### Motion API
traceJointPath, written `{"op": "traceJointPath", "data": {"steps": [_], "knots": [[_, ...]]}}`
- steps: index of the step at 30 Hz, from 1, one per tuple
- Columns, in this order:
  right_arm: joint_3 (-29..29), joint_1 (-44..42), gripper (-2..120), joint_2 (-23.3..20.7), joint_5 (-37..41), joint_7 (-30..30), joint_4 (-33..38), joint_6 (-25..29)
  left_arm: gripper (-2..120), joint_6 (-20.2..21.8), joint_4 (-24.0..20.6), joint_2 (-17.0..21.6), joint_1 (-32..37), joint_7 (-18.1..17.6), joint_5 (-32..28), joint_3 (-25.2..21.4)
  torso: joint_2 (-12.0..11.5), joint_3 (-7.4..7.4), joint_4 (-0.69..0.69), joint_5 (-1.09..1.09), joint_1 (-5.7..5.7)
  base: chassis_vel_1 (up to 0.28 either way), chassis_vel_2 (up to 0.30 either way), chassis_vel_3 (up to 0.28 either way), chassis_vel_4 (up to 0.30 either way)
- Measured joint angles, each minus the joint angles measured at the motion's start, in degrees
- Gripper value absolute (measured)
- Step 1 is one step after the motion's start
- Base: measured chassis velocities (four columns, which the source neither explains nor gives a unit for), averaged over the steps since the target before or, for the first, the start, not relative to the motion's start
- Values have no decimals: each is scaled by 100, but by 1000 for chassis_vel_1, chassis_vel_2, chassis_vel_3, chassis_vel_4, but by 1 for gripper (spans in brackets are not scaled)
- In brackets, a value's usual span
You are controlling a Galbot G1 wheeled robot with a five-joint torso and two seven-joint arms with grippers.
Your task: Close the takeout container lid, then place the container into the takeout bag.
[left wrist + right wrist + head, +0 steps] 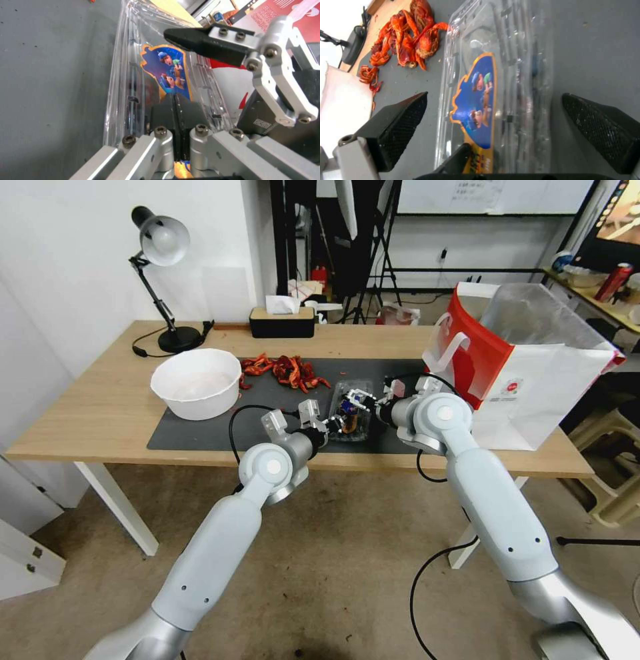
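Lid-closing step: left gripper (176, 110) pinched shut on lid (166, 72) of takeout container (351, 415); right gripper (493, 117) wide open astride it, empty. Next: press lid flat, then takeout bag (533, 380)

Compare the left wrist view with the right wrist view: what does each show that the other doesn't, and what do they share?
Left wrist view alone: the left claw, its fingers pressed together on the edge of the takeout container, and the right claw's black finger beyond, before the red takeout bag.

Right wrist view alone: the right claw open, fingers either side of the container, plus red crayfish and part of the white bowl.

Shared: the clear container, its blue cartoon label, the grey mat.
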Motion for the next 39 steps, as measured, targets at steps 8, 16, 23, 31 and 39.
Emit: {"op": "traceJointPath", "data": {"steps": [8,16,23,31,39], "knots": [[-20,106,89,138,145,218,-151,-51,0,-37,2,10,5,0,13,-4,1,-2,-3,-2,-1,0,0,0,0],[-18,109,62,225,143,284,-233,-52,0,-53,-13,17,19,1,13,-11,2,-2,-2,0,-1,0,0,0,0],[-12,79,39,239,122,286,-264,-45,0,-63,-26,25,30,1,14,-23,1,-1,-1,1,-1,0,0,0,0],[3,40,14,247,107,272,-285,-15,0,-65,-40,34,38,13,13,-29,0,1,4,2,1,0,0,0,0],[30,12,2,234,83,237,-250,20,0,-73,-273,104,166,21,-1,-149,-1,0,4,1,0,0,0,0,0]]}}
